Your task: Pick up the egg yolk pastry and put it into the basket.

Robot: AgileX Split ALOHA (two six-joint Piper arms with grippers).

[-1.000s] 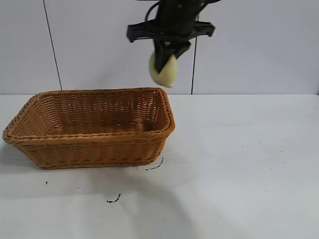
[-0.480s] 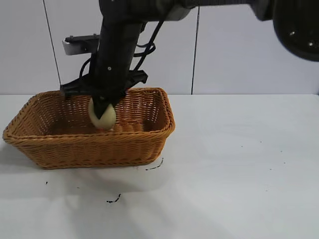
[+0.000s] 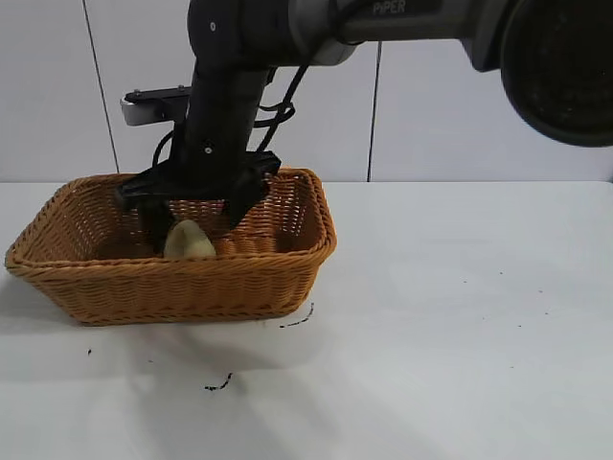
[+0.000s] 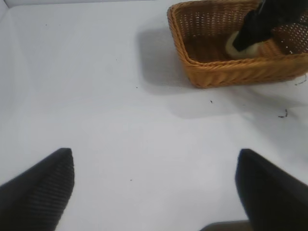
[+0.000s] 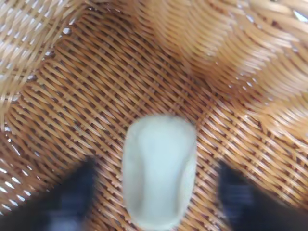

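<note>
The pale yellow egg yolk pastry (image 3: 189, 241) lies inside the orange-brown wicker basket (image 3: 182, 283), on its woven floor (image 5: 86, 96). My right gripper (image 3: 192, 225) hangs in the basket right over the pastry (image 5: 160, 169), open, its two dark fingers (image 5: 77, 190) standing apart on either side without touching it. In the left wrist view the pastry (image 4: 237, 47) shows partly behind the right arm in the basket (image 4: 226, 72). My left gripper (image 4: 154, 185) is open and empty over bare table, well away from the basket.
The basket stands at the left of the white table (image 3: 460, 307). A few small dark marks (image 3: 218, 385) lie on the table in front of the basket. A pale wall runs behind.
My right gripper carried the pastry from above the basket's right rim down into the basket, then opened. The pastry now rests on the basket floor, let go.
</note>
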